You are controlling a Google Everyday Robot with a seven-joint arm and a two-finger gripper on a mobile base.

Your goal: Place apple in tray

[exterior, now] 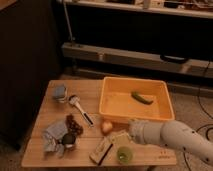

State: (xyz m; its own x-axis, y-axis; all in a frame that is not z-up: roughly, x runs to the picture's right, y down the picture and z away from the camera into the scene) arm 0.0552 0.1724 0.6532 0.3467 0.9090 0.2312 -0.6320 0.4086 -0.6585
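The apple [106,126], small and yellowish-orange, lies on the wooden table [45,150] just outside the tray's near left corner. The tray [111,102] is a large orange-yellow bin at the back right of the table, with a dark green elongated piece [140,97] inside. My white arm reaches in from the right along the table's front. Its gripper [129,131] sits a short way right of the apple and apart from it, open with nothing in it. The arm's bulk hides most of the fingers.
A small green cup [124,154] and a flat packet [102,149] lie at the front edge, below the gripper. Dark red grapes [74,124], a dark green fruit [67,139] on crumpled wrapping, a dark-handled utensil [82,111] and a grey-blue cup [60,92] fill the left side.
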